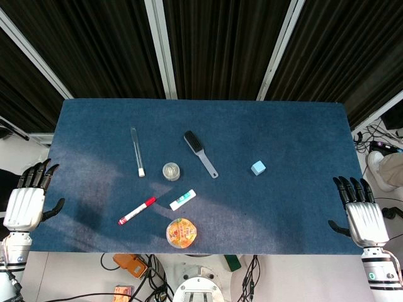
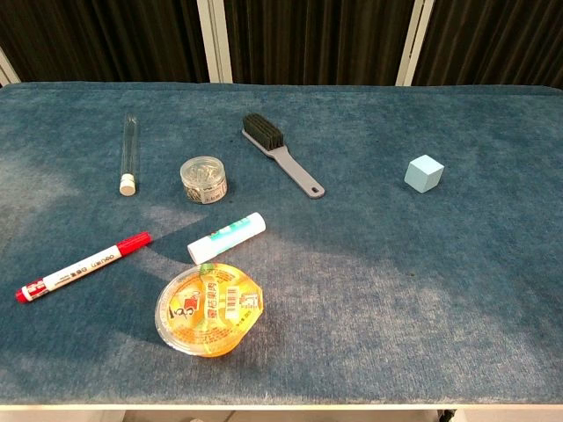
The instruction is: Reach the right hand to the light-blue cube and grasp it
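Note:
The light-blue cube [image 1: 258, 168] [image 2: 424, 173] sits alone on the blue table cloth [image 1: 296, 132], right of centre. My right hand [image 1: 361, 212] is at the table's right edge, nearer the front than the cube and well apart from it, fingers straight and spread, holding nothing. At the left edge my left hand [image 1: 28, 200] is likewise open and empty. The chest view shows neither hand.
Left of the cube lie a grey brush [image 1: 200, 153], a small round clear container [image 1: 171, 170], a glass tube [image 1: 137, 151], a white glue stick [image 1: 182, 199], a red marker [image 1: 136, 211] and an orange jelly cup [image 1: 181, 233].

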`<state>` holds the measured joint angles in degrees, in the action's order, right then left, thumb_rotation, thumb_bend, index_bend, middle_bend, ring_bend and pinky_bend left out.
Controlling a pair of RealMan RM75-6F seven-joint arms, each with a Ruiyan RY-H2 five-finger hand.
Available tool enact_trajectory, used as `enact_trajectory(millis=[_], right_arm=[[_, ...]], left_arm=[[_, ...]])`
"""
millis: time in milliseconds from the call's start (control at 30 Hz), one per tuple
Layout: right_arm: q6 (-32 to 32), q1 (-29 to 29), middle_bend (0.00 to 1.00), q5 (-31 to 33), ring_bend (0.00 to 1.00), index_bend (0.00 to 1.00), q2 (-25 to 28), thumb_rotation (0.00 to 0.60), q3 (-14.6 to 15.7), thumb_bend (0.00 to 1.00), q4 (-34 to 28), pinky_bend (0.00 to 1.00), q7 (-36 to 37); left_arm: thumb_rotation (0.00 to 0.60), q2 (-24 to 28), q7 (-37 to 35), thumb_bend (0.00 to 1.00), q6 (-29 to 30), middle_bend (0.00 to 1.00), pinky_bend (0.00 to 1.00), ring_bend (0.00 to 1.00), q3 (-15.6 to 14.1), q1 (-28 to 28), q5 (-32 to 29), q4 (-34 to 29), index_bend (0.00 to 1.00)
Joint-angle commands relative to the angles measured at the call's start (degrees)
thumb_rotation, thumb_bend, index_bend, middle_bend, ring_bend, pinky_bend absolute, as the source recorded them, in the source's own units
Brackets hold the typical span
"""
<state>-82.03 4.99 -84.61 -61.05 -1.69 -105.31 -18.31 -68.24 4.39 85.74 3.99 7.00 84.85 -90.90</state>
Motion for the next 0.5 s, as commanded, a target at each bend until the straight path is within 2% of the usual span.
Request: enact_trajectory(millis=[33,233,500], right_arm=[[0.3,0.1,0.14,0.1,0.11,0.07,0.1,0.6,-0.1,0.24,0.1,0.06,0.4],[2.8,1.1,0.14,0.4,0.11,0.08,0.7,0.6,0.1,0.24,1.5,0.07,5.1],[4.8,2.8,0.14,1.6,0.13,0.16,-1.4,0.6,-1.7,0.24,9.3,0.07,14.2]], left_arm=[[0.6,0.0,0.0,0.27,-0.1,0.0,0.09,0.0,0.0,0.0,-0.1,0.0,0.1],[0.6,0.1,0.2,0.27,0.0,0.0,0.09,0.0,0.0,-0.1,0.0,-0.1,0.1],[0.6,0.0,0.4,0.27,0.3,0.0,0.09,0.0,0.1,-0.3,-0.3,-0.5,0.1]])
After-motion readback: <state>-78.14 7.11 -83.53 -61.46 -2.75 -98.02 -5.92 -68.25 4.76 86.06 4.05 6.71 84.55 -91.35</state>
